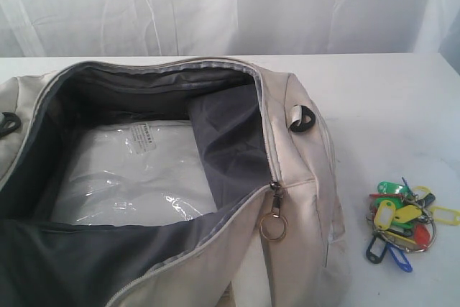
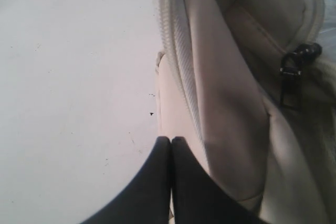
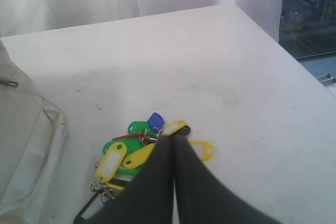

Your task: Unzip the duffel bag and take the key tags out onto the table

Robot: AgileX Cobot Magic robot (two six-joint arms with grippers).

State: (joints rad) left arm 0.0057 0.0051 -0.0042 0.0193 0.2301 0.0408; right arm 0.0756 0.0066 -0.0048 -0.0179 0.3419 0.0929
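Evidently the duffel bag gapes unzipped on the bench, and the key tags lie on the bench to its right, clear of it. Left jaws and right jaws are closed, gripping nothing. The task looks done; the arms need only pull clear.

My left gripper is closed, its two black fingers pressed together along their whole length, tapering to narrow tips that touch. My right gripper is closed the same way, its black fingers meeting in one thin seam. Nothing sits between either pair. Both point forward and downward, tips leading.
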